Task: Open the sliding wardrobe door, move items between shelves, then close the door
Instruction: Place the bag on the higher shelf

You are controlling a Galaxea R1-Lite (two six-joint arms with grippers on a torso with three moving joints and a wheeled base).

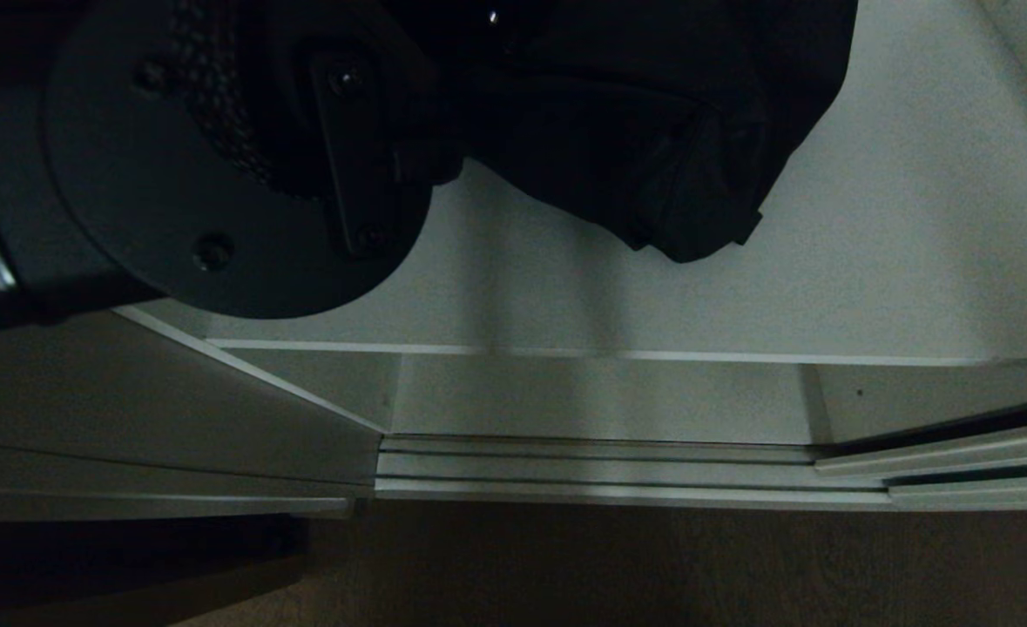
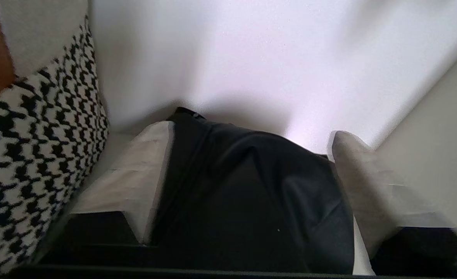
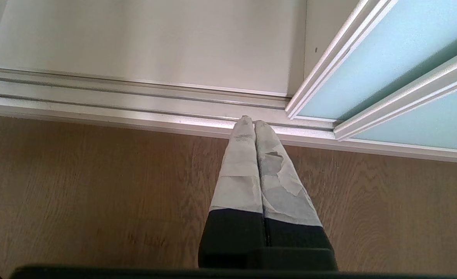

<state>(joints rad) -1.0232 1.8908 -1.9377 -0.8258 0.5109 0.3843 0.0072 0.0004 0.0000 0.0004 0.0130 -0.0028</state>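
Note:
A black garment [image 1: 652, 113] lies on the pale grey shelf [image 1: 896, 226], one dark corner hanging toward the shelf's front edge. My left arm's round wrist [image 1: 217, 165] covers the garment's left part in the head view. In the left wrist view my left gripper [image 2: 251, 131] is open, its taped fingers [image 2: 135, 174] wide apart on either side of the black garment [image 2: 251, 193]. The sliding wardrobe door [image 3: 387, 58], frosted blue-green glass in a silver frame, stands slid to the right. My right gripper [image 3: 251, 122] is shut and empty, parked low over the floor by the door track.
A black-and-white houndstooth cloth [image 2: 30, 155] lies close beside the left gripper. The silver door track [image 1: 591, 470] runs below the shelf front, with brown wood-grain floor [image 1: 652, 566] before it. A pale side panel [image 1: 173, 409] stands at the left.

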